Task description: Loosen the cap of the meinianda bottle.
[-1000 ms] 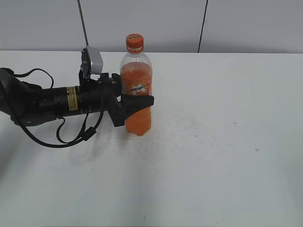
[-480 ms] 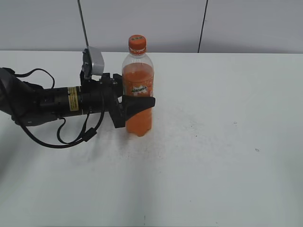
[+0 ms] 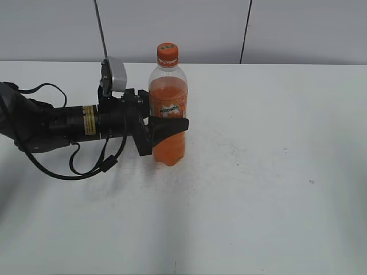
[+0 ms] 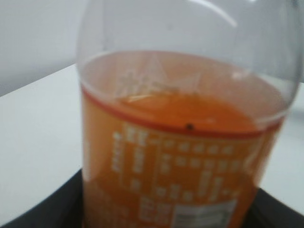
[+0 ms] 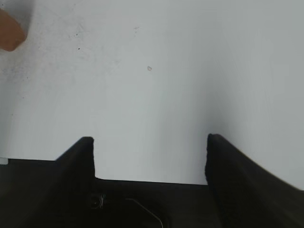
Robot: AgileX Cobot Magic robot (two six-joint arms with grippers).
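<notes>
Not much to read here. The bottle [image 3: 168, 109] wears an orange label [image 3: 168, 107] with a white wordmark across its front, too small in the exterior view to spell out. Up top, the cap [image 3: 167, 54] carries a small mark, unreadable. On the left arm [image 3: 63, 121] sits a yellow sticker [image 3: 88, 120] with tiny dark print, also illegible. Close in on the left wrist view, the label's back [image 4: 180, 180] shows rows of white fine print and a pale barcode patch [image 4: 204, 216], all blurred beyond reading. Right wrist view: no text at all.
</notes>
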